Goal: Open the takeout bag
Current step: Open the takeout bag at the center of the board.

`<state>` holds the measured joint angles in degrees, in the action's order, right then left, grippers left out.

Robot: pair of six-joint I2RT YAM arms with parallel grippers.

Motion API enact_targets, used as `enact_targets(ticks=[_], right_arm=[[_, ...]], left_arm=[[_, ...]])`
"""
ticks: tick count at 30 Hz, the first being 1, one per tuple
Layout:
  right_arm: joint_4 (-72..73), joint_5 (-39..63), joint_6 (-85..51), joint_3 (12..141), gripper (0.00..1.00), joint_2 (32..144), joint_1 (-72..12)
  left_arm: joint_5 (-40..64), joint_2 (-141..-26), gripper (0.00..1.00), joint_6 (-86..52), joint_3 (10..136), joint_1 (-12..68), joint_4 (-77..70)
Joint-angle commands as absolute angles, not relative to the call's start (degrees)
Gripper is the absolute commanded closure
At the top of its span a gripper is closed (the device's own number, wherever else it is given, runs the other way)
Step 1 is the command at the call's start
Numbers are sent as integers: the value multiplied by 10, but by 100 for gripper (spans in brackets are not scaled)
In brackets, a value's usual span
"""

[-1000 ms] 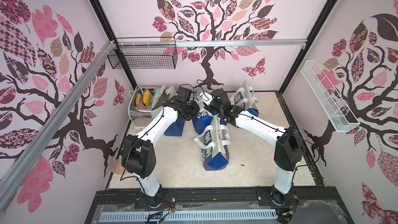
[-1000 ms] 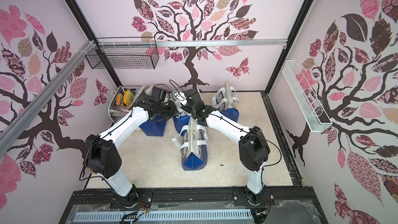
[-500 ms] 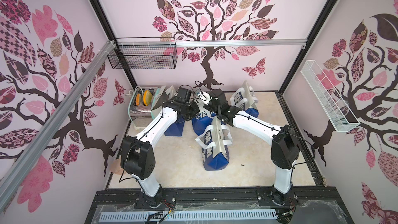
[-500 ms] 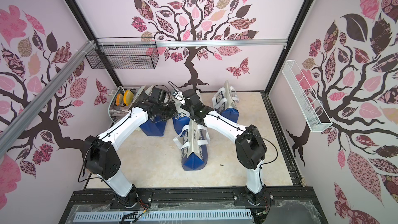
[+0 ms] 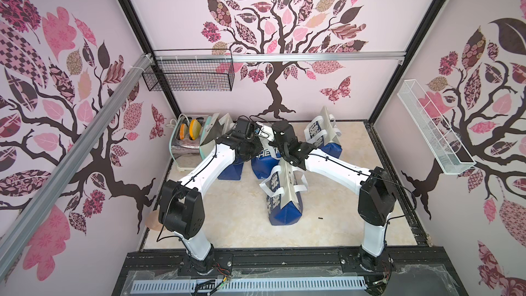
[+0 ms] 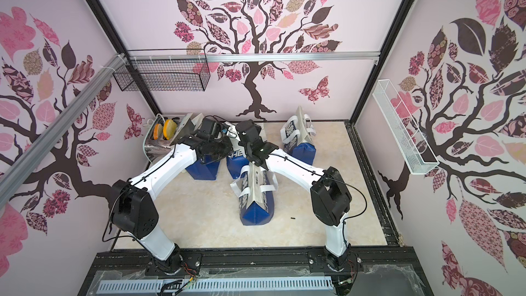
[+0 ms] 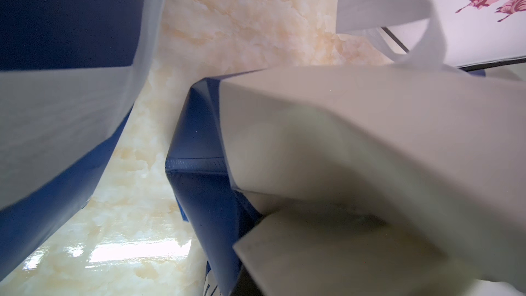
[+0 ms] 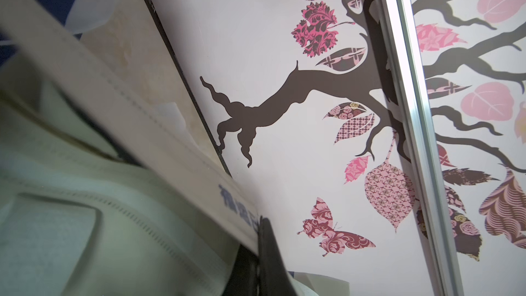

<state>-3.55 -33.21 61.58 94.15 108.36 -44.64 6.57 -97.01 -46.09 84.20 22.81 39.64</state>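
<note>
Top views both placed the takeout bag (image 5: 263,157) at the rear middle of the tabletop (image 5: 227,217), upright, blue-bodied with white lettering, its pale top edge drawn up between the two wrists. Both arms reached in over it and met there.

Right gripper (image 5: 268,135): closed. The right wrist view showed one dark finger (image 8: 269,254) pressed on a white stitched band with blue print, so the grip was on the bag's top edge.

Left gripper (image 5: 257,132): closed as well, tip right at the same white edge. The left wrist view was filled by pale fabric close to the lens (fingers hidden), so I could not tell whether any fabric lay pinched between them.

Neighbours, all of the same blue and white make:
- second bag (image 5: 231,169), just beside the takeout bag on the left, partly under the left arm.
- third bag (image 5: 284,197), in front, blue end toward the front edge, white handles splayed; its top end ran up under the right arm.
- fourth bag (image 5: 324,136), rear right, upright, apart from the rest.

Further out: metal tray (image 5: 185,146) in the rear left corner, holding an orange and a yellow rounded item. Black wire basket (image 5: 190,76) hung on the rear wall, white wire basket (image 5: 435,132) on the right wall.
</note>
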Motion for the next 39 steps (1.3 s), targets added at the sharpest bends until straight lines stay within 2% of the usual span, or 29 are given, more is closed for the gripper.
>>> enact_targets(ticks=[1,9,24,36,39], right_arm=[[22,-406,678,1011,100,1055,-439],[-27,-394,708,1113,100,1079,-440],[-291,-295,643,1293,100,1126,-403],[-319,-248,550,1274,100,1092,-353],[-338,-215,474,1229,85,1074,-353]], left_arm=[[2,-997,100,-453,819,228,482],[-23,-1005,100,-448,808,235,496],[-67,-1025,100,-434,801,274,523],[-81,-1031,100,-434,785,287,514],[-63,-1020,100,-444,792,287,506]])
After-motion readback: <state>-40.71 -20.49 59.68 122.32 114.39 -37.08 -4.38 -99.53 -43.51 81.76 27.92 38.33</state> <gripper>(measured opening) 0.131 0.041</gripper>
